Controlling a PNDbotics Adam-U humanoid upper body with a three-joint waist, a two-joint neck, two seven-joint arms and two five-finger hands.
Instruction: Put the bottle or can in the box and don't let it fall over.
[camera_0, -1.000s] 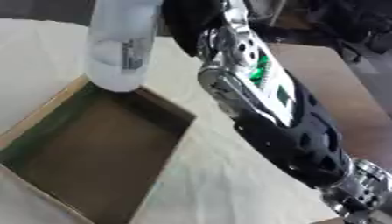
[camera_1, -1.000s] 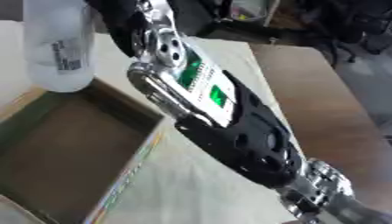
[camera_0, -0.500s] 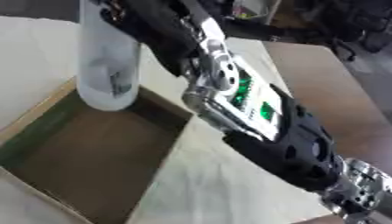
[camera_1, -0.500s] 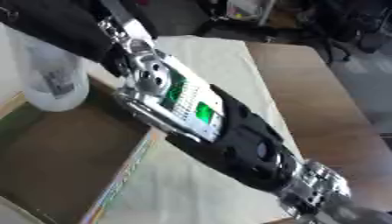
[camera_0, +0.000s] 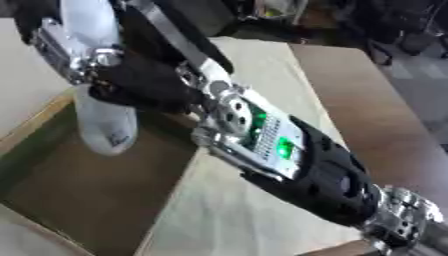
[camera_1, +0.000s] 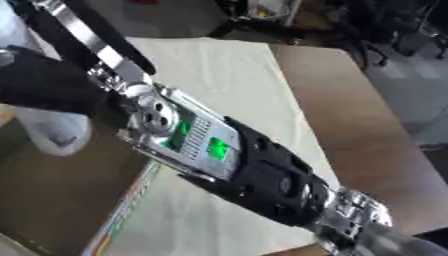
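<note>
Left eye view, itemised.

Bottle (camera_0: 103, 117): white, translucent plastic, with a faint dark mark on its lower side. It hangs above the far-left part of the box opening, rounded base lowest and tilted a little off upright. The base is not seen touching the box floor. The middle is hidden behind the fingers.

Right hand (camera_0: 131, 85): black with silver joints, entering from the lower right and reaching across to the upper left. The fingers are opening round the middle of the bottle and letting it go.

Forearm (camera_0: 289, 160): black shell with a silver panel carrying green lights, running diagonally over the box's right wall and the cloth.

Box (camera_0: 26, 137): open cardboard, brown floor, dark green inner wall on the left, pale upper edge. It sits at the lower left of the table. In the right eye view its right wall shows a printed, coloured edge (camera_1: 122, 215).

Cloth (camera_0: 262, 75): pale cream, spread under the box and reaching the far edge of the table.

Table (camera_0: 376, 115): brown wood, bare on the right side beside the cloth.

Left hand: not seen in either view.
</note>
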